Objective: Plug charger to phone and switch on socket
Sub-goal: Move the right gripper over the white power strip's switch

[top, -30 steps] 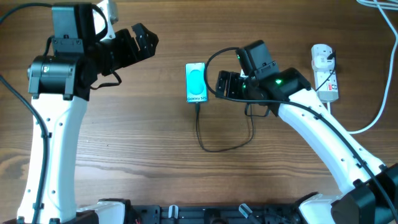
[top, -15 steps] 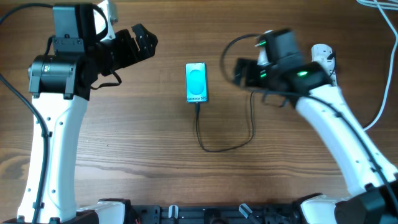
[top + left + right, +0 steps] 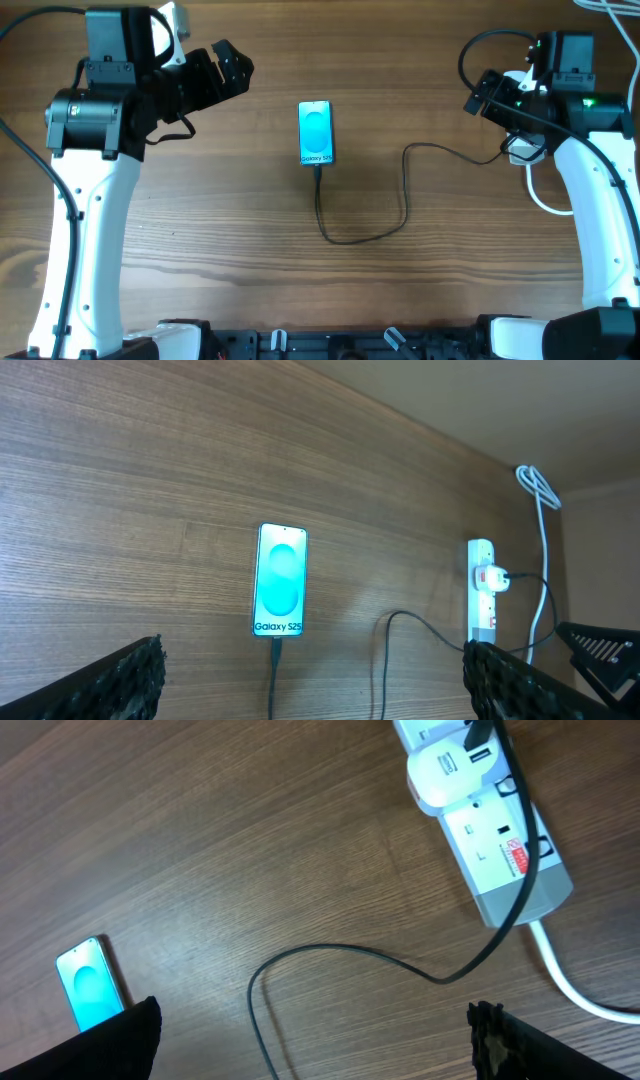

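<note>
From overhead, the phone [image 3: 316, 132] lies screen-up on the counter [image 3: 200, 250]. The charger [image 3: 404, 200] meets the phone's lower edge, loops below it, then runs to the phone's right toward the socket [image 3: 522, 148], which the right arm [image 3: 590, 200] mostly covers. The left arm [image 3: 90, 200] is well to the phone's left, its jaws spread and holding nothing.

In the left wrist view, the jaws stand wide apart with the phone framed between them, farther off. The socket lies to the phone's right.

In the right wrist view, the jaws are spread and empty. The socket, with a white plug [image 3: 450, 765] in it, is far right of the phone, and the charger crosses its end.
</note>
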